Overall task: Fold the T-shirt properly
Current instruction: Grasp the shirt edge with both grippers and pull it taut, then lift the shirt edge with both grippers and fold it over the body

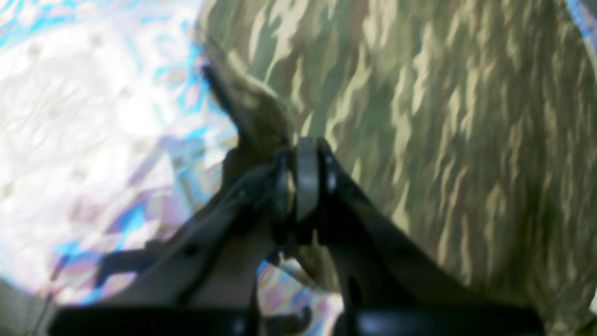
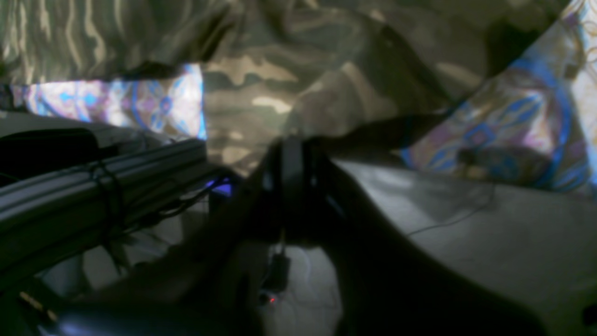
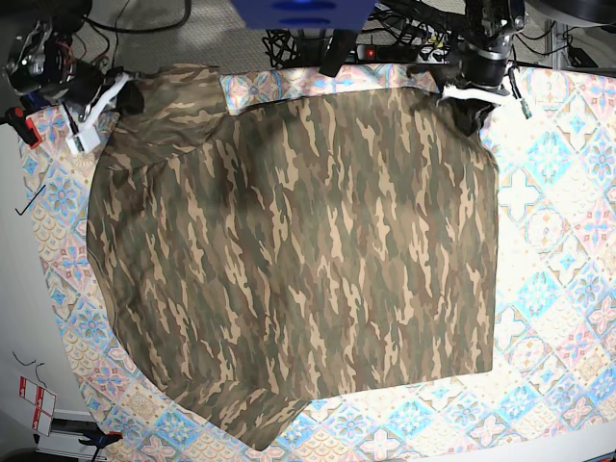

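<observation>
Both sets of jaws are clamped on the T-shirt (image 3: 298, 260) at its far corners, so the cloth spreads toward the tabletop's (image 3: 558, 289) near edge.

One T-shirt (image 3: 298, 250), one tablecloth (image 3: 549, 241), two tools: left tool (image 3: 469, 94), right tool (image 3: 101, 101)

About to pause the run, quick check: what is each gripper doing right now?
Left gripper: shut on the T-shirt, pinching its edge.
Right gripper: shut on the T-shirt, gripping a bunched fold of cloth.
</observation>
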You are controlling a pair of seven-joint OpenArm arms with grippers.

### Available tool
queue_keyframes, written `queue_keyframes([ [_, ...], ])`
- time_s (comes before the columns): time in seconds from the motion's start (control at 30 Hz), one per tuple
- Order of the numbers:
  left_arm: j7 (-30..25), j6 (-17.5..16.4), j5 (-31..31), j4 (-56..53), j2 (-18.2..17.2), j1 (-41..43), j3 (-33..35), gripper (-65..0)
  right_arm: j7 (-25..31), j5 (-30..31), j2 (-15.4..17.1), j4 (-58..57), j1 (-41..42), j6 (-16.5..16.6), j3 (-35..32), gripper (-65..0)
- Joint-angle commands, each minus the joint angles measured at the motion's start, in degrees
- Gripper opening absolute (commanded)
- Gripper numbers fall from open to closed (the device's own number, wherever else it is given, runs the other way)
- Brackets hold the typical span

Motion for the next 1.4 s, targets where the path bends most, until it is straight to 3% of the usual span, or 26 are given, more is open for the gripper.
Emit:
queue_keyframes([
  [0.0, -0.3, -0.5, -0.5, 1.2, -0.2, -0.1, -0.3, -65.0, 0.0, 1.2, 0.8, 0.9, 0.6, 0.1, 0.5, -65.0],
  [0.23, 0.2, -0.3, -0.5, 1.2, 0.0, -1.8, -0.2, -65.0, -0.1, -1.4, 0.9, 0.4, 4.3, -0.7, 0.1, -65.0],
  [0.33, 0.2, 1.8, -0.5, 1.2, 0.0, -2.3, -0.2, -65.0, -0.1, -3.6, 0.9, 0.3, 6.2, -0.7, 0.1, -65.0],
  [0.63, 0.2, 2.5, -0.6, 1.2, 0.0, -4.9, -0.2, -65.0, -1.0, -3.8, 0.9, -4.0, 11.6, -0.7, 0.1, -65.0],
  [0.83, 0.2, 2.6, -5.9, 1.2, -0.3, -5.5, -0.3, -65.0, -1.0, -3.8, 0.9, -5.7, 14.0, -0.7, 0.1, -65.0],
  [1.0, 0.2, 5.2, -6.1, 1.1, -0.3, -6.3, -0.3, -65.0, -1.0, -3.8, 0.9, -5.8, 15.6, -0.7, 0.0, -65.0],
  [1.37, 0.1, 5.3, -6.2, 1.0, -0.2, -9.3, -4.3, -65.0, -1.0, -3.8, 1.5, -11.7, 21.0, -0.7, -2.2, -65.0],
])
